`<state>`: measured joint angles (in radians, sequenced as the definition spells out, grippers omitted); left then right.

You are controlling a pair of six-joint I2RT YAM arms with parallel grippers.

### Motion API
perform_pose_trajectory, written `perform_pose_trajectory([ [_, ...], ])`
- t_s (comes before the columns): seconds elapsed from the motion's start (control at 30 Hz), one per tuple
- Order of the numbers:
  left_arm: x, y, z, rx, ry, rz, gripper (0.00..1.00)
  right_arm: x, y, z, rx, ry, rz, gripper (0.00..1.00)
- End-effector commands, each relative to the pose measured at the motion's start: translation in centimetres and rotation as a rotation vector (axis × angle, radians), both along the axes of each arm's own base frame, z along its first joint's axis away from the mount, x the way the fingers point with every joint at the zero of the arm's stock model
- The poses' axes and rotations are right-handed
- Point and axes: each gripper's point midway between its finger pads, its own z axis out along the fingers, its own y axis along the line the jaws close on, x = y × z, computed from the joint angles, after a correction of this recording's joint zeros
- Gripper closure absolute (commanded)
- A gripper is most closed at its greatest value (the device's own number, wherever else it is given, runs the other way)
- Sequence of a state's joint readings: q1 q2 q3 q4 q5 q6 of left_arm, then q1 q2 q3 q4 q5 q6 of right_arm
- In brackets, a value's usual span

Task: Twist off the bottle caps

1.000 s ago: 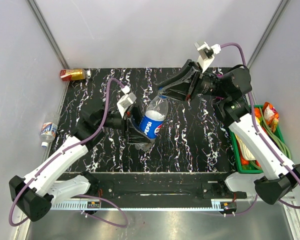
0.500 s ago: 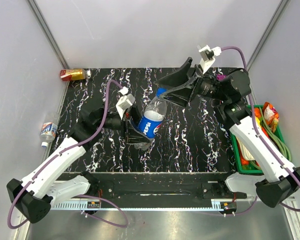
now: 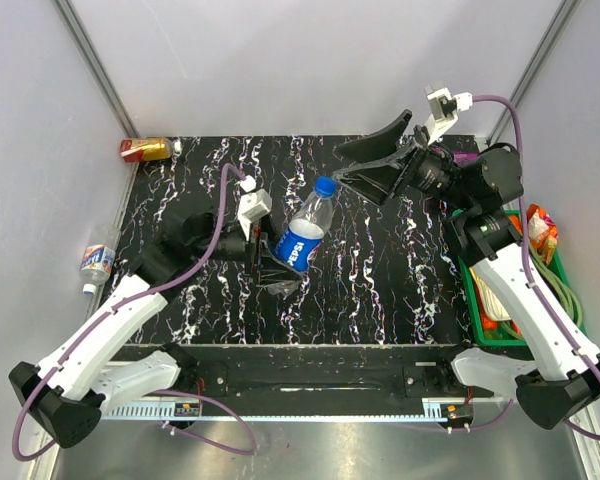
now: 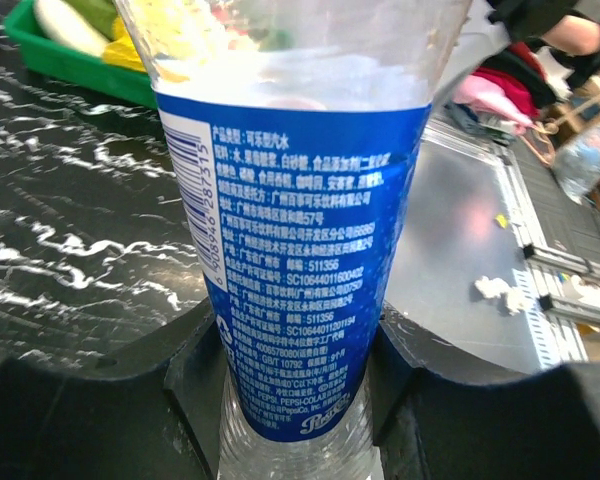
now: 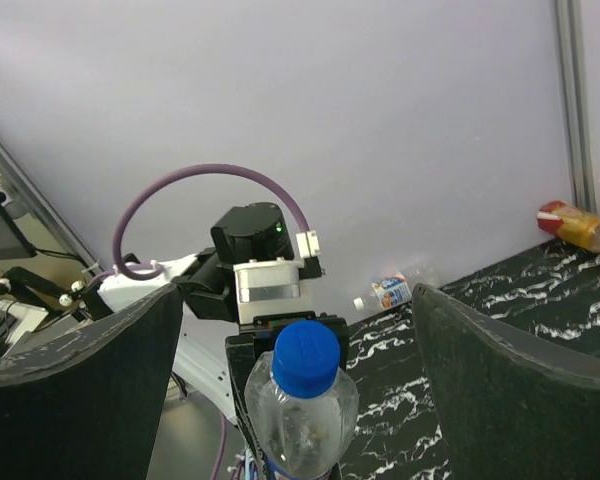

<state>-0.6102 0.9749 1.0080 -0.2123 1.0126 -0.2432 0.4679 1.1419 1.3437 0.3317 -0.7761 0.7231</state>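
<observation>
The Pepsi bottle (image 3: 303,240) leans over the table's middle, its dark blue cap (image 3: 325,186) on its neck. My left gripper (image 3: 277,266) is shut on the bottle's lower end. In the left wrist view both fingers (image 4: 185,365) press the blue label (image 4: 300,250). My right gripper (image 3: 341,166) is open, just right of the cap and apart from it. In the right wrist view the cap (image 5: 306,357) sits between and beyond the wide-spread fingers (image 5: 90,370). The second bottle (image 3: 97,262) with its white cap (image 3: 87,290) lies off the table's left edge.
A red-and-gold bottle (image 3: 145,149) lies at the table's back left corner. A green basket (image 3: 500,332) with packets stands off the right edge. The enclosure walls close in behind and on both sides.
My right gripper has opened off the blue cap and drawn back to the right. The left gripper keeps its hold, and the bottle has shifted a little.
</observation>
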Motion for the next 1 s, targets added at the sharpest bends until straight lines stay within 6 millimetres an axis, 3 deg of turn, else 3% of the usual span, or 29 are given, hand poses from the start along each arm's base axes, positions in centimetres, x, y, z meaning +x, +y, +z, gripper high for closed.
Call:
perform_pose_trajectory([
  [0.0,2.8,0.8,0.1,0.067,-0.092,0.174,0.88,2.0,-0.5,-0.9,0.007,0.063,-0.090,0.00],
  [0.2,6.0,1.6,-1.1,0.161,-0.072,0.353,0.85,4.4,-1.1,-2.8,0.010,0.152,-0.205,0.00],
  [0.47,8.0,2.5,-2.1,0.223,-0.090,0.461,0.81,6.6,-0.8,-5.0,-0.043,0.275,-0.248,0.00],
  [0.73,9.2,3.7,-3.5,0.297,-0.101,0.539,0.81,8.5,-0.5,-6.7,-0.063,0.355,-0.280,0.00],
  [0.97,9.6,3.8,-3.8,0.339,-0.097,0.542,0.81,8.4,0.7,-7.4,-0.070,0.376,-0.197,0.00],
])
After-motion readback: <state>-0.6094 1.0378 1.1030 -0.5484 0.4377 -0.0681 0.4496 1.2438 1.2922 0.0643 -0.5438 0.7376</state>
